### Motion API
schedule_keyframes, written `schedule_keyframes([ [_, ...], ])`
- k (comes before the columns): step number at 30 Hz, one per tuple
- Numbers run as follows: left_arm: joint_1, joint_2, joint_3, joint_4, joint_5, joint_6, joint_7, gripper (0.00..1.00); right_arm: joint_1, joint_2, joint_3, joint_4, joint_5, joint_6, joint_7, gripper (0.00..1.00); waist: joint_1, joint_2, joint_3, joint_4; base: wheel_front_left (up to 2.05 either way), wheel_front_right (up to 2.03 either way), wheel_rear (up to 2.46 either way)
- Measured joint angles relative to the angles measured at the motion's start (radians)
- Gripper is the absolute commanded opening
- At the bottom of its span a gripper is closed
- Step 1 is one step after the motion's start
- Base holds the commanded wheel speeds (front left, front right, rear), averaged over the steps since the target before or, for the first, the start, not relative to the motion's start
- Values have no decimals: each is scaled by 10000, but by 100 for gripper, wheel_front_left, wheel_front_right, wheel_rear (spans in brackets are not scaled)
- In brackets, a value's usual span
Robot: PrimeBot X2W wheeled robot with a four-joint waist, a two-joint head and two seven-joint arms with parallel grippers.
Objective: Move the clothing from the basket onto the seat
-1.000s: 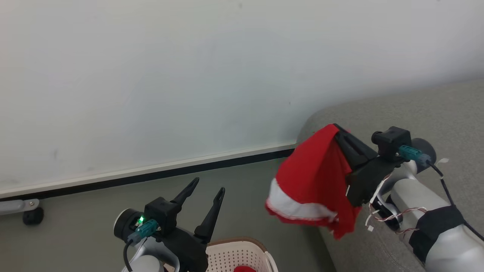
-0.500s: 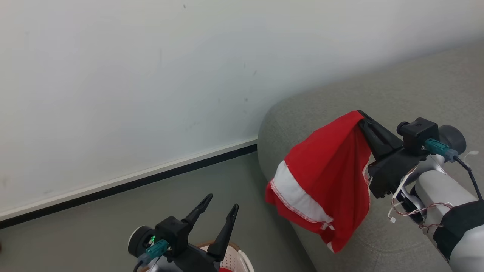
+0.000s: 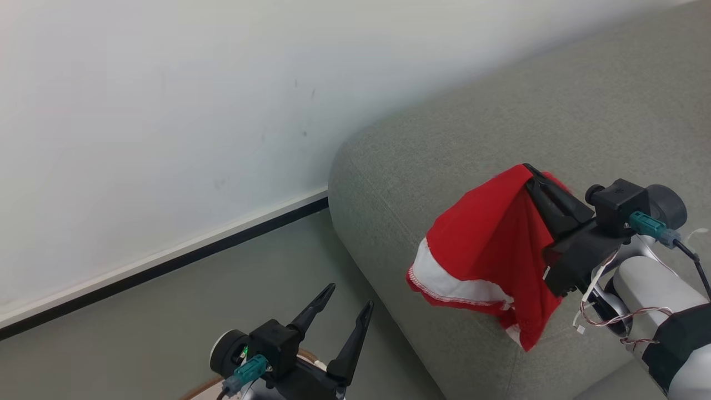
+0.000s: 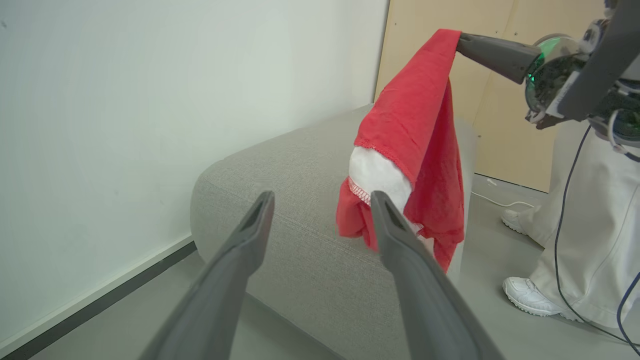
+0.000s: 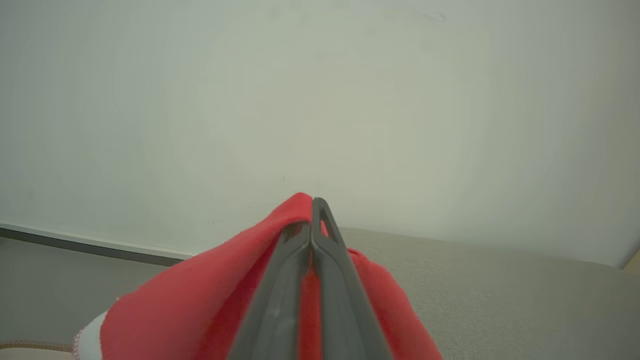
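Observation:
A bright red piece of clothing (image 3: 483,244) with a white, red-stitched cuff hangs from my right gripper (image 3: 527,166), which is shut on its top fold. It dangles over the rounded end of the grey seat (image 3: 444,139), and its lower edge is close to the fabric. In the right wrist view the shut gripper (image 5: 312,200) pinches the clothing (image 5: 200,310) above the seat (image 5: 500,285). My left gripper (image 3: 350,297) is open and holds nothing, low over the floor, left of the seat. A sliver of the basket's brown rim (image 3: 203,389) shows at the bottom edge.
A white wall with a dark skirting strip (image 3: 166,261) runs behind the grey floor. In the left wrist view a person's legs in white trousers and white shoes (image 4: 590,225) stand beyond the seat, in front of a wooden panel (image 4: 500,100), with a cable on the floor.
The head camera has swung, so the seat now takes up more of the picture and the basket has slid to the bottom edge. The right gripper has carried the clothing from beside the seat's end to over it.

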Motion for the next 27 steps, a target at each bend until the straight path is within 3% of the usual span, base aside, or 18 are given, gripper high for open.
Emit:
schedule_keyframes([
  [12, -35, 121, -59, -219, 176, 50, -2, 100, -400, -167, -510, 226, 2, -169, 0, 0, 0, 0, 680, 170, 0, 0, 0],
  [21, -415, 556, -61, -800, 447, 132, 151, 100, -2661, -337, -1243, 976, 15, -159, 0, 0, 1, 0, 1551, 542, 0, 0, 0],
  [27, -824, 803, -48, -1298, 792, 132, 280, 100, -4125, -790, -1862, 1645, 58, -259, 6, 0, 1, 1, 2249, 902, 0, 0, 0],
])
